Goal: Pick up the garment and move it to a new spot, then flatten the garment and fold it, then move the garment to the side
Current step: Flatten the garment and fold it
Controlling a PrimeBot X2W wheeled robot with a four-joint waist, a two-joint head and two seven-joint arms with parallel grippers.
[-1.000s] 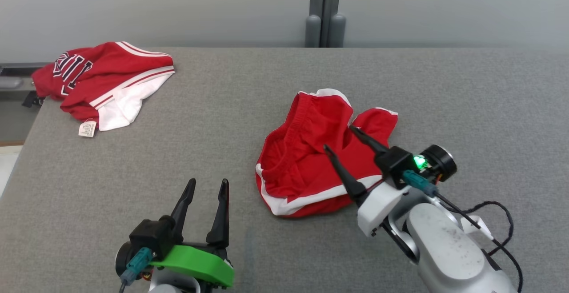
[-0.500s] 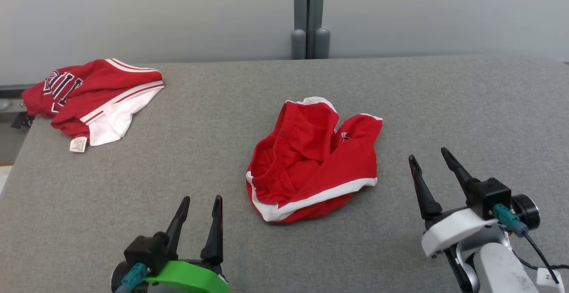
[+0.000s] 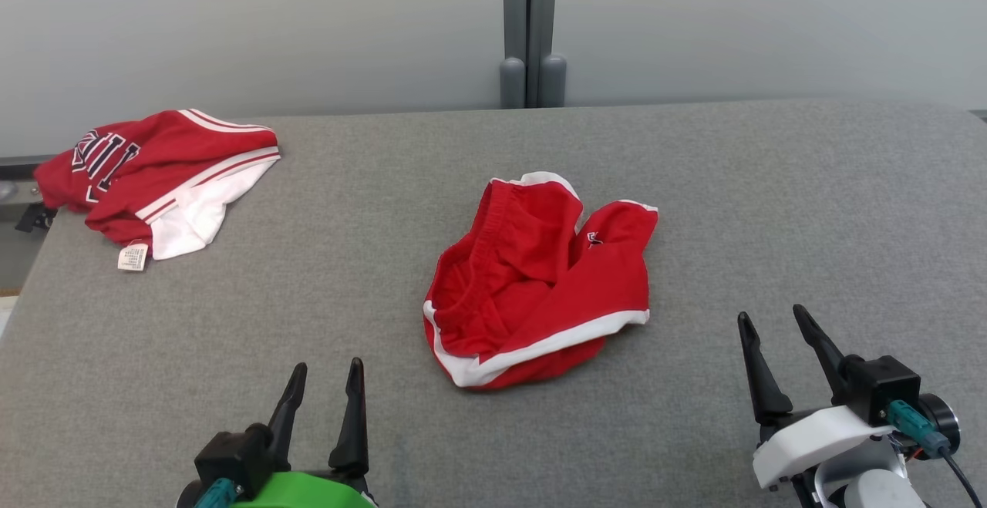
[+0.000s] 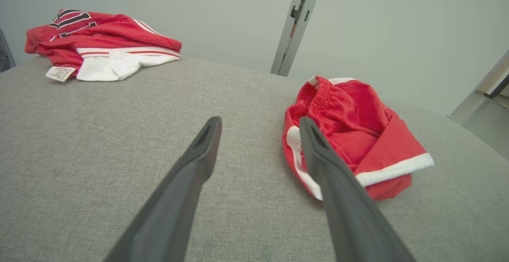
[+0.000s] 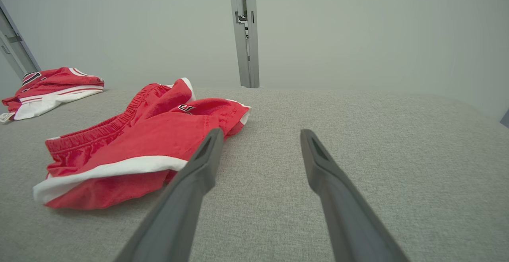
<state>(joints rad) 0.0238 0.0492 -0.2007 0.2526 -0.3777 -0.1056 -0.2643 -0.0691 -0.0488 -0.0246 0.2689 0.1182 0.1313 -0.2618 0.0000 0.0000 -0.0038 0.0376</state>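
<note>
While the crumpled red shorts (image 3: 540, 277) lie at the middle of the desk (image 3: 810, 184), left pincer (image 3: 328, 365) and right pincer (image 3: 770, 312) sit low on either side, clear of the cloth. Both spread wide, empty; probably staged for flattening. Second red garment (image 3: 162, 169) parked in far-left corner, out of the way.

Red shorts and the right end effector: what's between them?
Only bare gray tabletop separates the red shorts from the right end effector, in the head view.
</note>
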